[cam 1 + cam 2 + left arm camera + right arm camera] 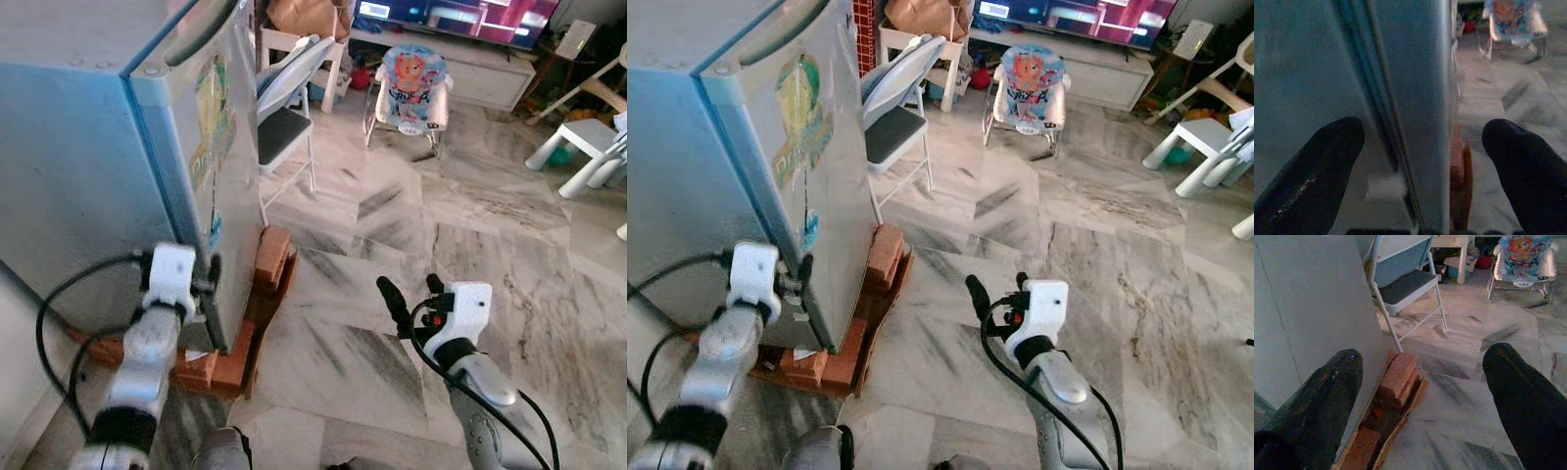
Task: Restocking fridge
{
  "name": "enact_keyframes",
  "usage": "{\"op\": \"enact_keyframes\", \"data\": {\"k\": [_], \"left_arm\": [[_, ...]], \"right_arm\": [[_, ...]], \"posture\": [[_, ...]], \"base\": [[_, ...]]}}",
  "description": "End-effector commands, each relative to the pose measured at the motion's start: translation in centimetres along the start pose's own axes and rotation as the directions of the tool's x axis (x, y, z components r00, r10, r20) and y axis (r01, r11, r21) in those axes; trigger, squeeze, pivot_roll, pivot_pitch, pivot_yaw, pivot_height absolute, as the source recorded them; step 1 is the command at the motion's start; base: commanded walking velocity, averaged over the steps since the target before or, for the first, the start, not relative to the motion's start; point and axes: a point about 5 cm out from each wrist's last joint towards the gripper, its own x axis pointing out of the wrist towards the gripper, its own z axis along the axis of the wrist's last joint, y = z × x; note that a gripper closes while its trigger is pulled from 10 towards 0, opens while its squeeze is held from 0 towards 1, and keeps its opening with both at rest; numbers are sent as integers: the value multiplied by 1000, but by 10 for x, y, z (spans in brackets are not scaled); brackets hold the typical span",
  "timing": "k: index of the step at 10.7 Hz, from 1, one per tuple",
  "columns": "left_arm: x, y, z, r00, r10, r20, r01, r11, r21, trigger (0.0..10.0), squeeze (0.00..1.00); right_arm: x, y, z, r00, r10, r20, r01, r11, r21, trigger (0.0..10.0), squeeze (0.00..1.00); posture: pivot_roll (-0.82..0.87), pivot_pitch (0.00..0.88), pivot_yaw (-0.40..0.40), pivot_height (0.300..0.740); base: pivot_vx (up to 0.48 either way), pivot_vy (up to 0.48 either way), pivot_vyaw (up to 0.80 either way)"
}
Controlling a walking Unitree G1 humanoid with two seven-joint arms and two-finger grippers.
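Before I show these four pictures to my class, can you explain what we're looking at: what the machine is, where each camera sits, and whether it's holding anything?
This is a walking humanoid robot with two silver arms, each ending in two black fingers. The two wide pictures come from cameras in its head, looking down; the other two come from cameras on its wrists. It stands beside a blue fridge, door closed, raised on bricks on the marble floor. The left gripper is open at the fridge's lower front corner, a finger on either side of the door edge. The right gripper is open over the floor, holding nothing. Behind are a folding chair and a baby bouncer.
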Motion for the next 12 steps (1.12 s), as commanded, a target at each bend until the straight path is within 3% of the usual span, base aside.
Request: {"op": "enact_keyframes", "data": {"k": [1,5,8,12], "left_arm": [[5,-3,8,999,-22,31,22,1000,-2,10000,0],[28,-18,34,986,-131,98,134,991,-20,10000,0],[28,-35,42,964,-227,141,234,971,-39,10000,0],[26,-40,46,951,-273,148,277,961,-6,10000,0]], "right_arm": [[1,-3,6,1000,-3,9,3,1000,-16,10000,0],[-8,-5,-10,997,13,-77,-15,1000,-20,10000,0],[-12,-10,-18,992,6,-127,-9,1000,-21,10000,0],[-10,-9,-19,991,20,-135,-23,999,-25,10000,0]], "posture": [[81,78,-96,740],[65,79,-93,740],[65,80,-94,740],[66,78,-91,740]], "base": [[0,0,0],[0,0,0],[0,0,0],[0,0,0]]}}
